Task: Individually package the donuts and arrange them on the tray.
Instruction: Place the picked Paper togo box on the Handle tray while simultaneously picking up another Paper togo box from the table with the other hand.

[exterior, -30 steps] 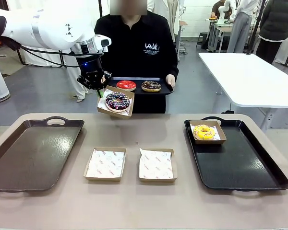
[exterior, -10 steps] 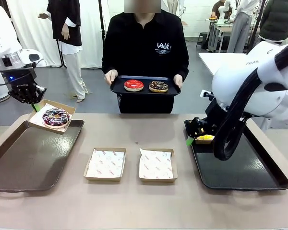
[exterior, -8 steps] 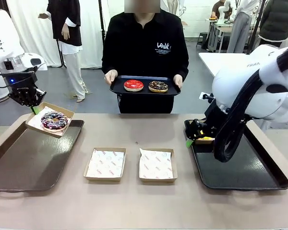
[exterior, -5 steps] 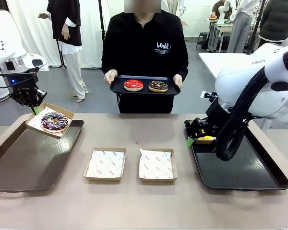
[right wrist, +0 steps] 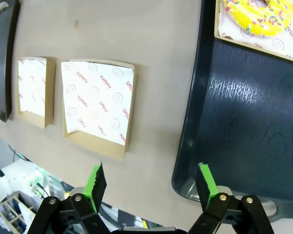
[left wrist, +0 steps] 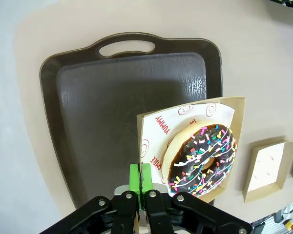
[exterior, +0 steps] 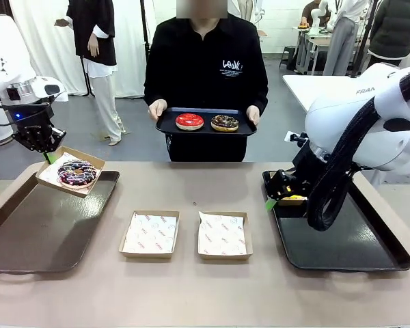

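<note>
The left claw [exterior: 48, 152], clenched on the rim of a paper-lined cardboard box [exterior: 90, 162], holds the purple donut [exterior: 76, 173] tilted above the far corner of the brown tray [exterior: 34, 236]; gripping the card rather than the glaze looks meant to spare the sprinkles. The right claw [right wrist: 149, 181] hangs released over the near edge of the black tray [exterior: 345, 253], where the yellow donut [right wrist: 261, 14] sits boxed in the far corner. Two empty boxes [exterior: 150, 234] wait between the trays, likely for the red donut [exterior: 189, 121] and chocolate donut [exterior: 225, 123] that a person [exterior: 205, 61] offers on a small tray [exterior: 205, 132]. The tabletop [exterior: 205, 294] is matte beige; behind lie a grey floor [exterior: 287, 137], a white table [exterior: 355, 102] and a white curtain [exterior: 48, 34].
</note>
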### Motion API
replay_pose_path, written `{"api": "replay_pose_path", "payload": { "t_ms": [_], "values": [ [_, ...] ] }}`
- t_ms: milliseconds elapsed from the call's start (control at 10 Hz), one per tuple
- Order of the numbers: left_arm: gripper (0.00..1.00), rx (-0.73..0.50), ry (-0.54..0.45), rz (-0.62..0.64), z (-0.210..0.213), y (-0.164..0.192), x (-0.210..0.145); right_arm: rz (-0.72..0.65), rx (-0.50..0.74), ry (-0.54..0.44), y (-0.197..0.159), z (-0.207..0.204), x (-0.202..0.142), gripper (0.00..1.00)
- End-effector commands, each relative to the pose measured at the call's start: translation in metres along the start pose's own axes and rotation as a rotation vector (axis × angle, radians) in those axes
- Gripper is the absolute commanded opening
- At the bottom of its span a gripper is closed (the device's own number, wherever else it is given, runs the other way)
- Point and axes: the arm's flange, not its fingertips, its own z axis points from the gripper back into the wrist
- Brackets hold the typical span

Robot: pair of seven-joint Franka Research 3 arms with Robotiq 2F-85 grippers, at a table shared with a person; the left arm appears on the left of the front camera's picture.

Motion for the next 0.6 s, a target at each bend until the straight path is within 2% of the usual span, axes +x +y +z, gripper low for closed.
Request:
{"api": "replay_pose_path", "payload": {
  "t_ms": [0,200,500],
  "values": [
    [0.01,-0.005,-0.003,0.005,0.001,0.002,0.000,-0.012,-0.019,-0.003,0.003,-0.003,0.001,0.95],
    [0.01,0.000,0.000,0.000,0.000,0.000,0.000,0.000,0.000,0.000,0.000,0.000,0.000,0.95],
    [0.01,-0.035,-0.065,0.037,0.000,0.017,-0.003,-0.021,-0.091,0.081,0.050,-0.015,0.018,0.95]
  ]
}}
